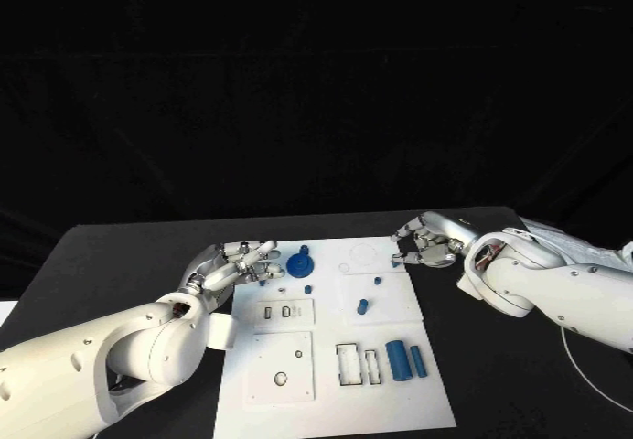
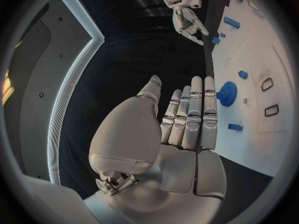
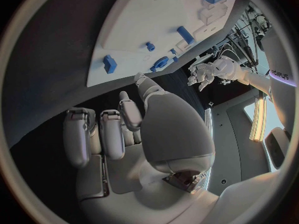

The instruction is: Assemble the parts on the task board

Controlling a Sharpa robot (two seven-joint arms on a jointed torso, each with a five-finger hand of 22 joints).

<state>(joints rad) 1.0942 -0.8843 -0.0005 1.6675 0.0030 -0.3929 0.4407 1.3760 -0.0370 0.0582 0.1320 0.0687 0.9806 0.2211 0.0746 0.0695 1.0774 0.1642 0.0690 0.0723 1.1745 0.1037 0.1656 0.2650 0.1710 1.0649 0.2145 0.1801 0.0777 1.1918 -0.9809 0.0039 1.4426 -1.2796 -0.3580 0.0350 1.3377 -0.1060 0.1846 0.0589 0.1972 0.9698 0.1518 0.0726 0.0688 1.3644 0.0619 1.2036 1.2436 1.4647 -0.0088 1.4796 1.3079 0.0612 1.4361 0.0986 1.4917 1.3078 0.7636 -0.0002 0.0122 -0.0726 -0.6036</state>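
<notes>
Two arms are showing glossy white shells, rounded and bulging near the wrists. The left arm point(image 1: 92, 361) is carrying a small white tab at its wrist, with a dark gap where the shell sections are meeting. The right arm point(image 1: 567, 288) is trailing a thin pale cable along its lower edge. The left hand point(image 1: 235, 265) and right hand point(image 1: 429, 245) are shining silver, their fingers built of blocky metal segments with darker seams between. In the right wrist view, grey lettering is showing on the robot's body, and dark cables are running beside it.
</notes>
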